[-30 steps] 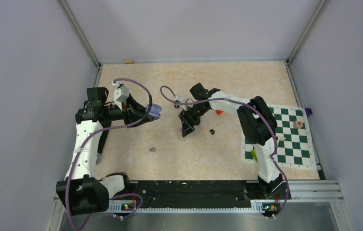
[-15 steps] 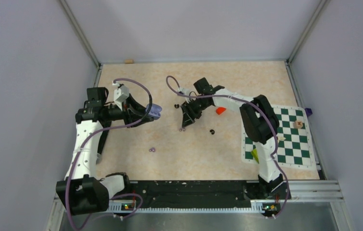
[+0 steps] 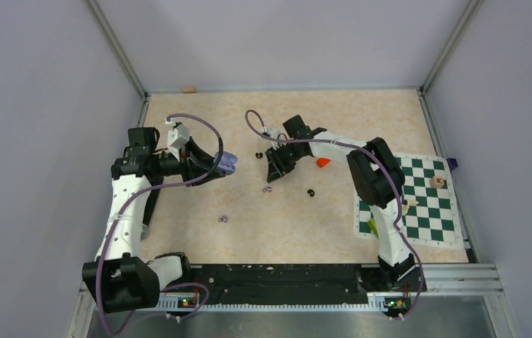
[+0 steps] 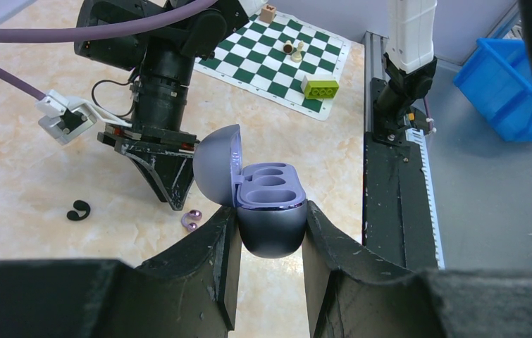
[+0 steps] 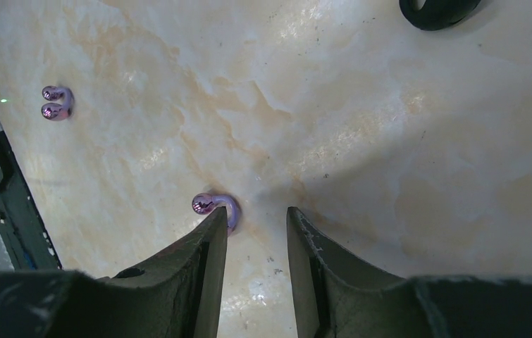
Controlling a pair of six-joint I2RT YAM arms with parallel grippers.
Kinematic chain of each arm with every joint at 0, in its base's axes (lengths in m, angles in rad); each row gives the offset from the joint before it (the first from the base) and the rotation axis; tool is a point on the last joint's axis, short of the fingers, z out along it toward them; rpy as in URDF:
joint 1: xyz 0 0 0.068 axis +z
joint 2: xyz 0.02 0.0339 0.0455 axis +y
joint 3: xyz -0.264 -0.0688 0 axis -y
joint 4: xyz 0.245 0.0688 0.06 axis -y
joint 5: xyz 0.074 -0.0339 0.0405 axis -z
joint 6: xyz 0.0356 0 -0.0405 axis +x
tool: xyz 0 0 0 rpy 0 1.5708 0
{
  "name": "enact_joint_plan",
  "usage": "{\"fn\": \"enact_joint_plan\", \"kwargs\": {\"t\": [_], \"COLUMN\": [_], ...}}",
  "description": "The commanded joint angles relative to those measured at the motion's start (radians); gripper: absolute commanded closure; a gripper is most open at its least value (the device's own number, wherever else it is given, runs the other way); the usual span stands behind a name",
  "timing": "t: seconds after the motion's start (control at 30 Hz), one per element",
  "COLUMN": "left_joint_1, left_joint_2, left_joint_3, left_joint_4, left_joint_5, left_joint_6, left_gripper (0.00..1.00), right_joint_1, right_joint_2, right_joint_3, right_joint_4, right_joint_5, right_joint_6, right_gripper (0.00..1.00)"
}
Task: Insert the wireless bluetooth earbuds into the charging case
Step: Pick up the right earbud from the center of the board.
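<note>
I find the left hand (image 4: pixel 270 215) clenched on the lilac charging case (image 4: pixel 259 184), a finger on each side of its body, held off the worktop (image 3: pixel 319 232) at the left; the lid stands open and tipped back, with three moulded wells showing. The right hand (image 5: pixel 256 211) hangs point-down near the worktop's middle, released, its fingers a narrow gap apart with only bare surface between them. One lilac earbud (image 5: pixel 213 205) lies on the worktop just outside the tip of one right finger; whether it touches that finger I cannot tell. A second lilac earbud (image 3: pixel 223 219) lies well apart from it, nearer the arm bases. Of the two black earbuds, one (image 3: pixel 259 154) lies just beyond the right hand and the other (image 3: pixel 311 192) to its right. A small red block (image 3: pixel 323 163) sits beside the right arm's wrist; a green chessboard mat (image 3: pixel 421 211) lies at the worktop's right edge.
</note>
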Motion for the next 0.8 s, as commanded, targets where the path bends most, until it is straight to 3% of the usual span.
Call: {"fn": "enact_joint_plan", "kwargs": {"t": [0.0, 0.77], "left_joint_1": [0.005, 0.004], "left_joint_2": [0.001, -0.008], "left_joint_3": [0.000, 0.000], "left_joint_4": [0.002, 0.001], "left_joint_5": [0.038, 0.041], "left_joint_6": [0.017, 0.019], "left_gripper": [1.00, 1.00], "right_joint_1": [-0.001, 0.034], "right_joint_2": [0.030, 0.058], "right_joint_3": [0.015, 0.026], "right_joint_4": [0.000, -0.129], "right_joint_5": [0.020, 0.030], "right_joint_6": [-0.002, -0.147], "right_gripper": [0.63, 0.68]}}
